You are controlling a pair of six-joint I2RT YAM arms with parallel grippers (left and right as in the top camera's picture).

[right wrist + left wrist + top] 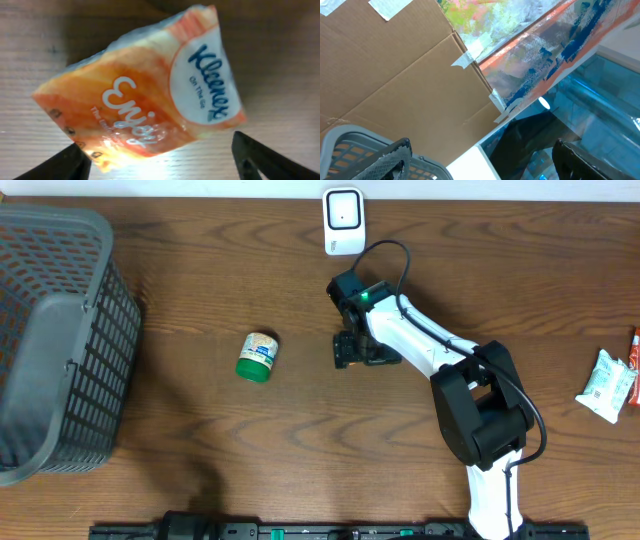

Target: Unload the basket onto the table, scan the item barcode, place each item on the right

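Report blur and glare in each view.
Overhead: sharp, with even light across the table. Left wrist: the nearby basket rim is blurred, the cardboard box clearer. Right wrist: the Kleenex pack is slightly soft, with bright glare on the table just beneath it.

Wooden table (200,440), basket (55,340), jar (257,357), scanner (343,220), Kleenex pack (145,90)
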